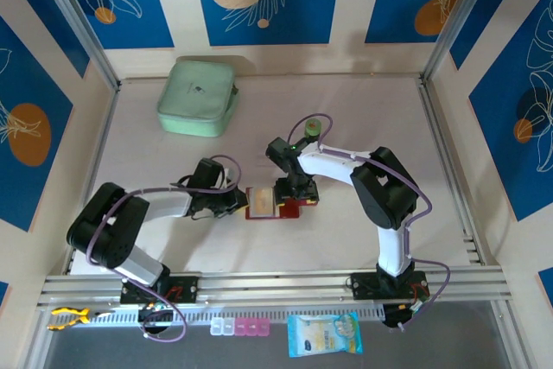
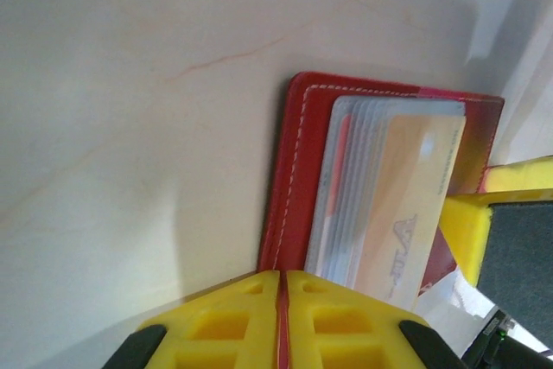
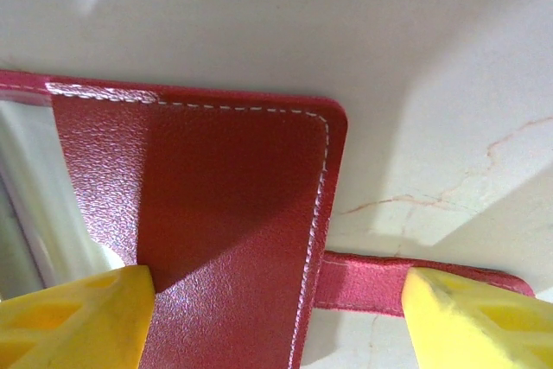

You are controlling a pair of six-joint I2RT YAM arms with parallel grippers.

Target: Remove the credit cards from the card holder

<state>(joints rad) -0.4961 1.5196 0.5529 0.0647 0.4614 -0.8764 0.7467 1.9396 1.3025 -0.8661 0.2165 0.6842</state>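
Note:
The dark red card holder (image 1: pixel 299 208) lies open on the table between both arms. Its grey clear sleeves hold the credit cards (image 2: pixel 415 205), with a yellowish-tan card on top and an orange edge beneath. My left gripper (image 2: pixel 282 278) is shut just over the card holder's (image 2: pixel 298 170) stitched left edge, and the red leather beneath shows between its yellow fingers. My right gripper (image 3: pixel 276 308) is open over the right flap (image 3: pixel 225 196). One of its fingers (image 3: pixel 78 317) rests on the flap, while the other stands at the end of the snap tab (image 3: pixel 363 283).
A mint-green zip case (image 1: pixel 197 97) sits at the back left of the table. Metal frame posts stand at the back corners. Below the front rail lie a blue packet (image 1: pixel 324 334), pink and white pieces (image 1: pixel 242 327) and a yellow item (image 1: pixel 67 315).

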